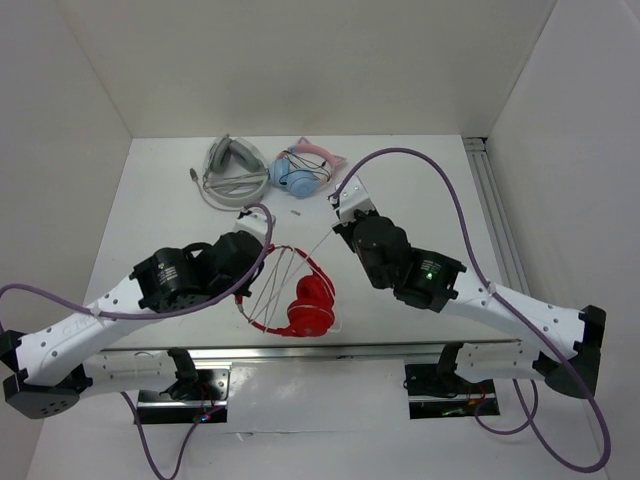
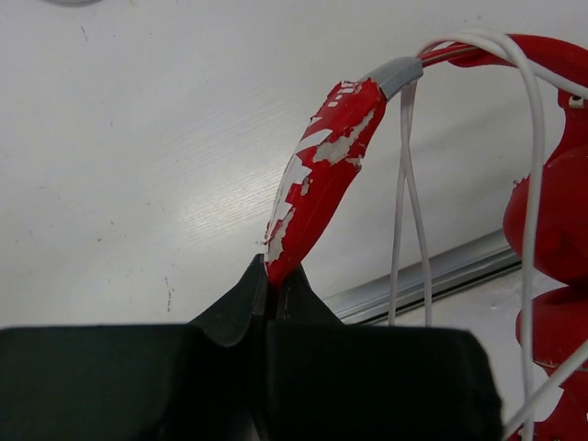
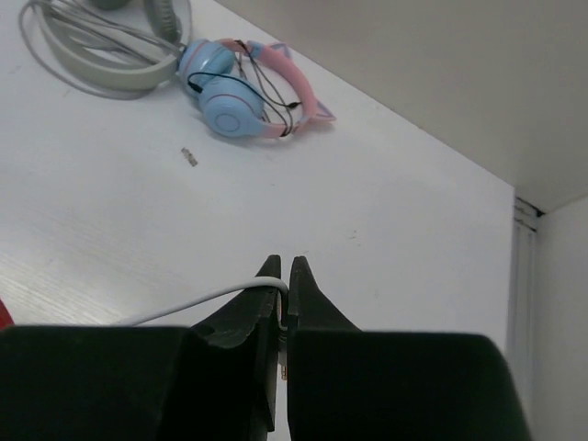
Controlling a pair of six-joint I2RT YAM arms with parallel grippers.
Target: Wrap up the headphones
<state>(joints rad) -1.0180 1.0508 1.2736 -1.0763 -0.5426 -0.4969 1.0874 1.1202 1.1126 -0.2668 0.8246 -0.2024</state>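
Note:
The red headphones (image 1: 310, 305) hang above the table's front part, earcups together, headband arching left. Several loops of their white cable (image 1: 283, 270) cross the headband. My left gripper (image 1: 246, 285) is shut on the headband; in the left wrist view its jaws (image 2: 274, 280) pinch the peeling red band (image 2: 322, 175), with cable strands (image 2: 406, 202) hanging beside it. My right gripper (image 1: 345, 203) is shut on the cable's free end, held right of and beyond the headphones. In the right wrist view the white cable (image 3: 197, 301) runs left out of the closed jaws (image 3: 283, 268).
Grey-white headphones (image 1: 230, 165) with a coiled cable and light-blue and pink cat-ear headphones (image 1: 305, 168) lie at the back of the table. A small plug piece (image 1: 296, 211) lies in front of them. A metal rail (image 1: 300, 350) runs along the front edge.

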